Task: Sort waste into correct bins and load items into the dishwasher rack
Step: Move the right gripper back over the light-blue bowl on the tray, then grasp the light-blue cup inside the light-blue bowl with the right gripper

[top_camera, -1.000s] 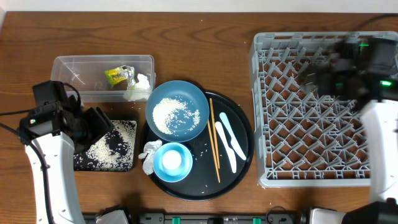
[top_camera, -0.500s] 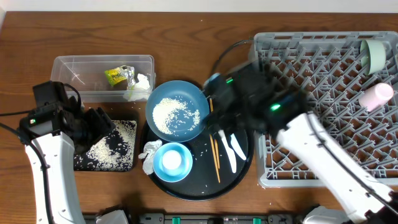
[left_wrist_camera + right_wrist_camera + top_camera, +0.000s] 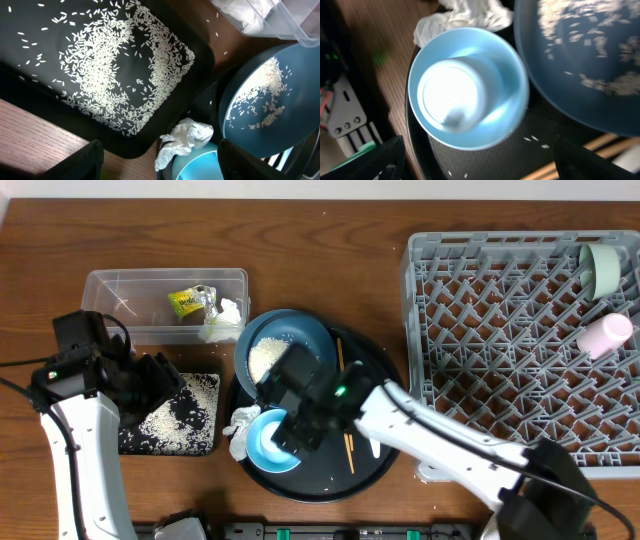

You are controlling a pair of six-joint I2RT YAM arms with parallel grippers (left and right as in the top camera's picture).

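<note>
Change: the right pincer [image 3: 485,162] had left the large square grey plastic grid rack [image 3: 490,350] and swung across to the large round black tray [image 3: 325,488] at 6 o'clock on the wooden bench [image 3: 300,240].
Right pincer: jaws wide and holding nothing, poised above the small light-blue bowl [image 3: 505,115], which had a small white cup [image 3: 451,95] sitting inside it.
Left pincer [image 3: 160,157]: jaws wide and empty, above the shallow black rectangular tray [image 3: 20,75] at 8 o'clock.
Racked items: a pale-green bowl [image 3: 600,265] and a pinkish cup [image 3: 605,335] lay at the rack's 2 o'clock corner.
Sorted waste: the crinkled yellow-green snack wrapper [image 3: 188,302] and a white tissue [image 3: 225,315] lay in the clear plastic rectangular tub [image 3: 120,278] at 10 o'clock.
Unsorted waste: white rice grains [image 3: 265,358] covered the large blue dish [image 3: 310,335], and a crumpled white tissue [image 3: 243,423] touched the light-blue bowl at its 9 o'clock.
Waiting items: the thin wooden chopsticks [image 3: 340,360] lay on the round tray, partly under the arm.
Meaning: the bowl and cup were probably the next load, while the dish needed emptying first.
Earlier frame: a second before, the right arm was a blur over the rack; the left arm had not moved.
</note>
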